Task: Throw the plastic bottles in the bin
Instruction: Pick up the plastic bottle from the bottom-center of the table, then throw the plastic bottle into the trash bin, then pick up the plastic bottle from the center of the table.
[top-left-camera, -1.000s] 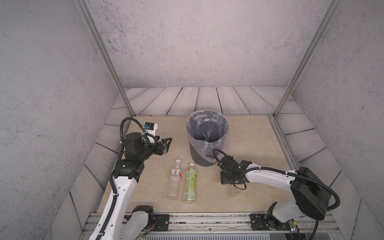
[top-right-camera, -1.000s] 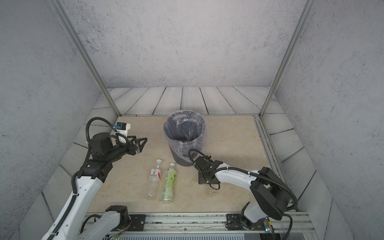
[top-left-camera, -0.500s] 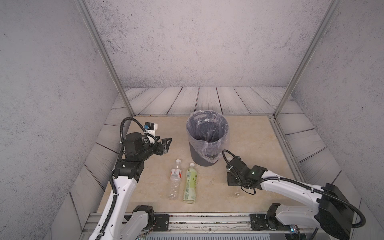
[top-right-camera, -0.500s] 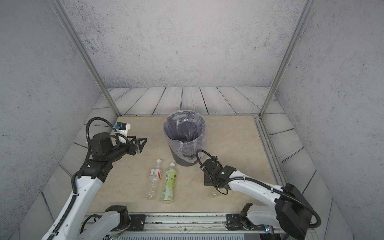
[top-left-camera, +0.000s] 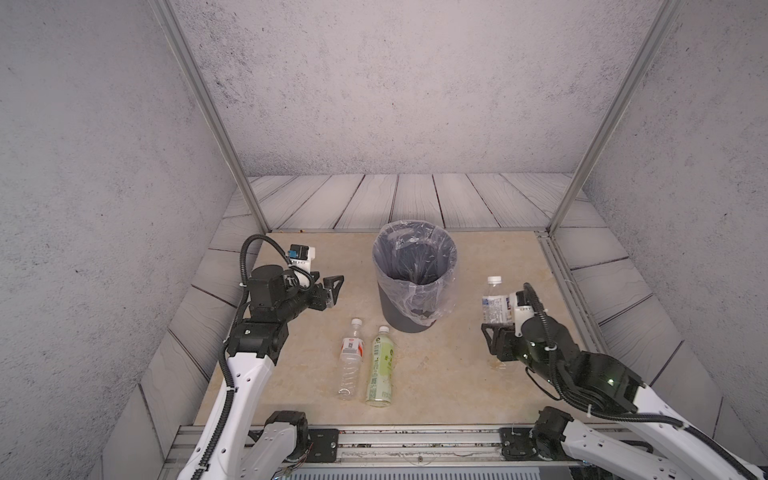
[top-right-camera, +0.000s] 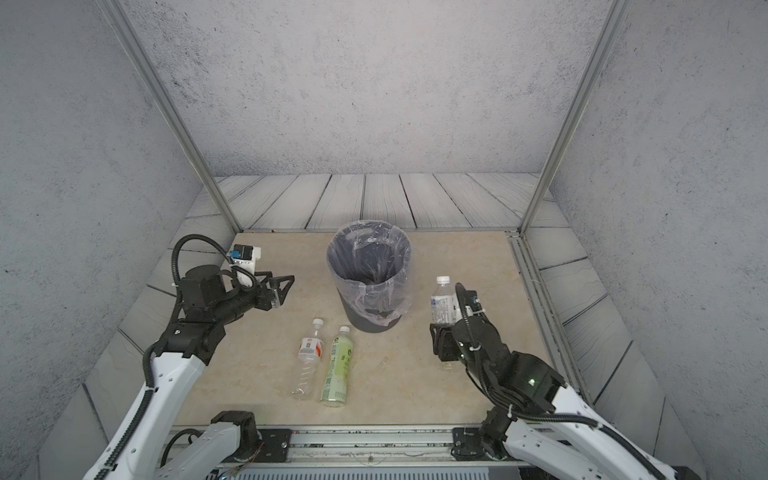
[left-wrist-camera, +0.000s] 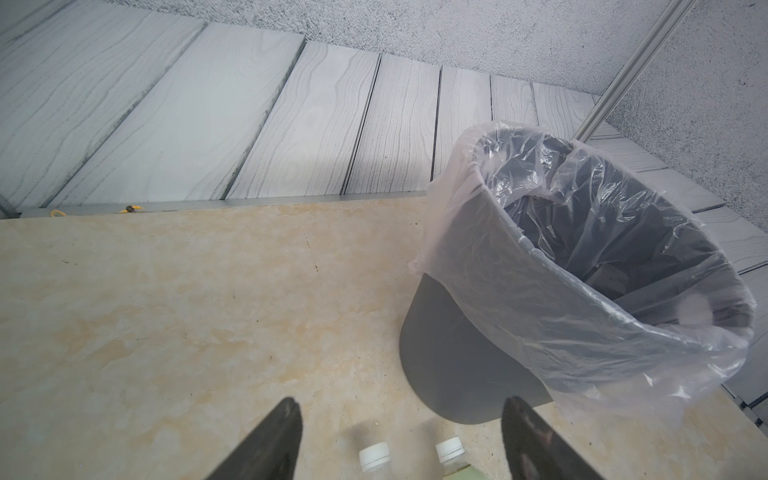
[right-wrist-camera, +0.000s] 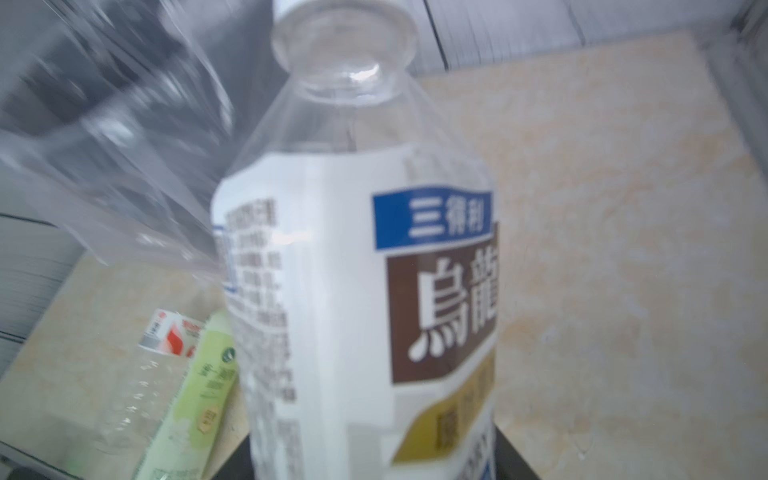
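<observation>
Since your right gripper (top-left-camera: 498, 330) is clamped on the brown-labelled bottle (top-left-camera: 492, 306), raised between the bin (top-left-camera: 399, 309) and the tabletop's (top-left-camera: 478, 257) right edge, and the left gripper (top-left-camera: 332, 289) hangs open, empty, you're mid-carry: clear its rim, then release.

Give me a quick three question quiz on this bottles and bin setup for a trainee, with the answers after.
1. True or false: the left end effector grips a bottle.
2. How many bottles lie flat on the table? A one, B two, C four.
3. Fill in: the upright white-labelled bottle beside the bin is held by the ____ end effector.
Key: 1 false, it is open and empty. 2 B, the red-labelled bottle and the pale green bottle. 3 right end effector.
</observation>
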